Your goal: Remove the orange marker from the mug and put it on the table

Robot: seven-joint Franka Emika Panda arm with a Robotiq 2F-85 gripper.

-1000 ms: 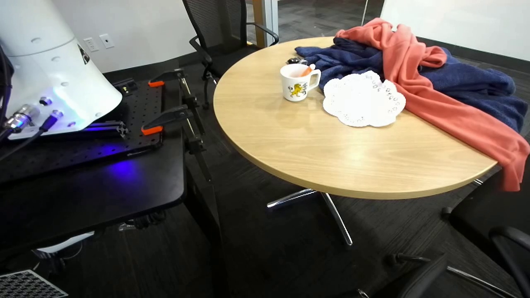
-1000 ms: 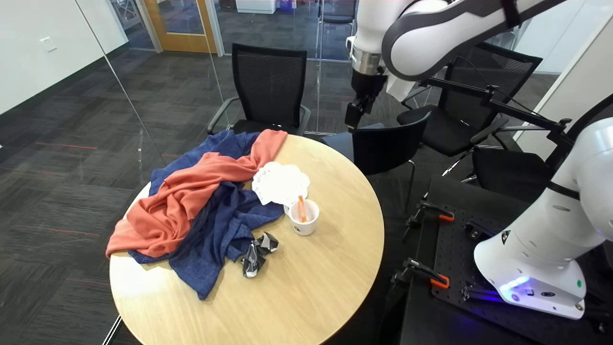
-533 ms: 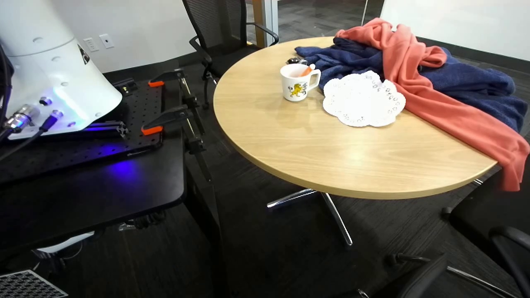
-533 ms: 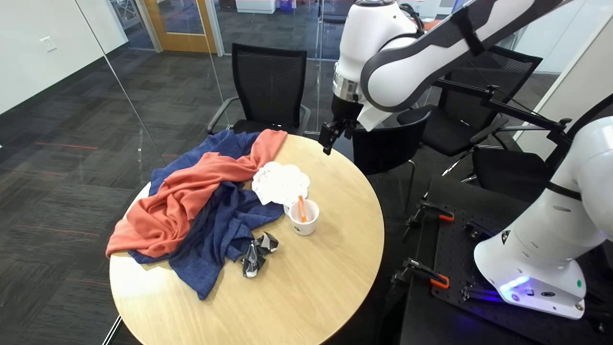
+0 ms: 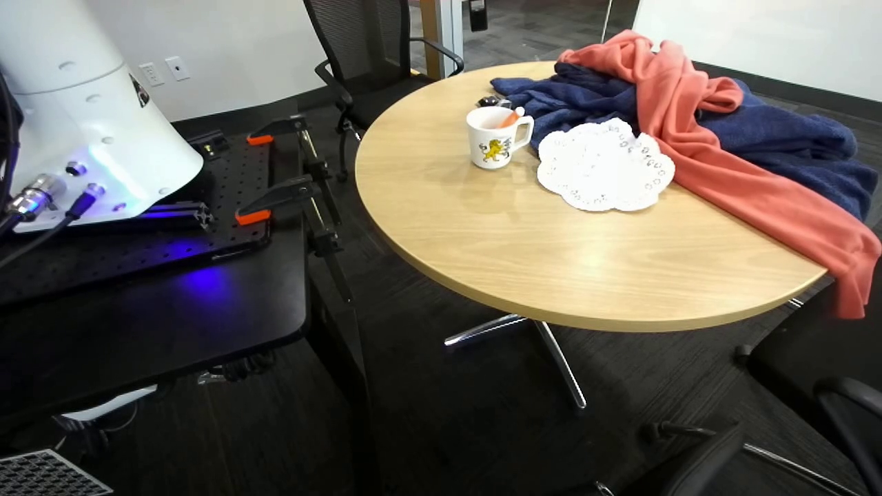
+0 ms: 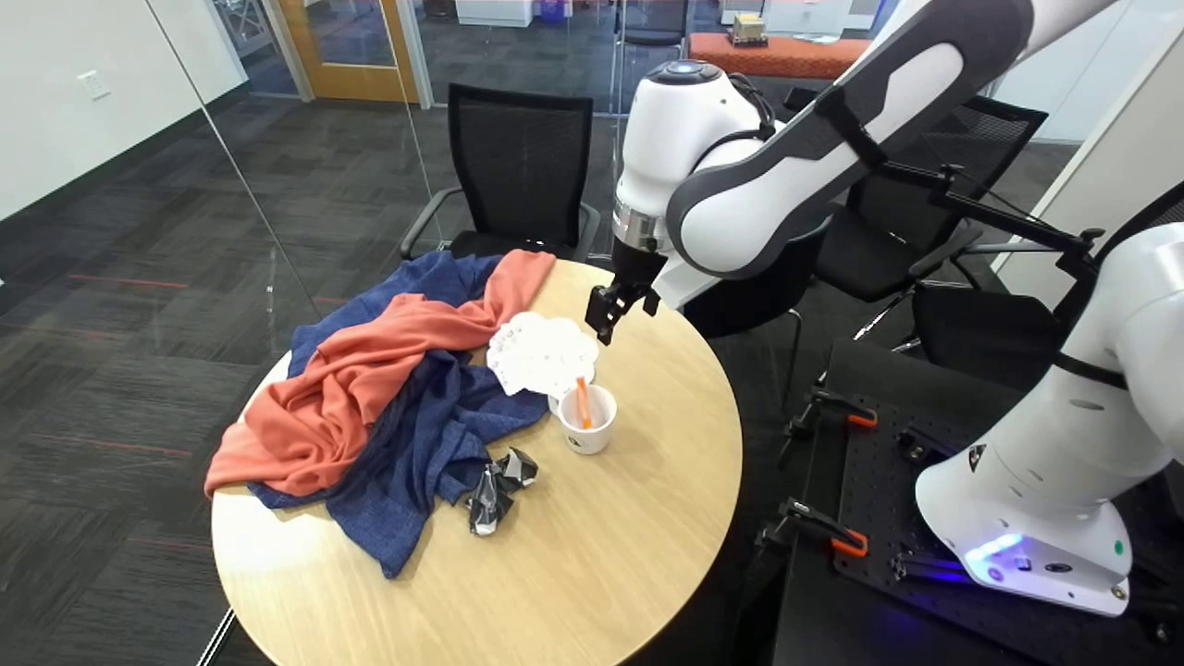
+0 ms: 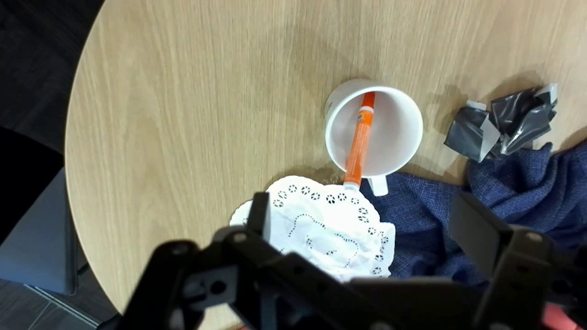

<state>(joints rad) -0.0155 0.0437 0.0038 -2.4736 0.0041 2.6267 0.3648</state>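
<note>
The white mug (image 5: 490, 141) with a lion print stands upright on the round wooden table (image 5: 551, 255); it also shows in an exterior view (image 6: 592, 439). The orange marker (image 7: 360, 144) leans inside the mug (image 7: 400, 128), its white end sticking out over the rim near the handle. The marker's upper end shows in both exterior views (image 5: 510, 120) (image 6: 584, 404). My gripper (image 7: 367, 220) is open and empty. It hangs above the table near the white doily, apart from the mug, in an exterior view (image 6: 622, 314).
A white scalloped doily (image 7: 321, 229) lies beside the mug on the handle side. Navy (image 6: 398, 490) and salmon (image 6: 324, 398) cloths are heaped beyond it. Crumpled black wrapping (image 6: 495, 490) lies near the mug. Black chairs (image 6: 518, 176) stand around the table. The arm's black bench (image 5: 172, 296) has clamps.
My arm has swung from beyond the table's edge over the table, lower and nearer the doily and mug. A black gripper part now shows at an exterior view's top edge. Mug and marker have not moved.
</note>
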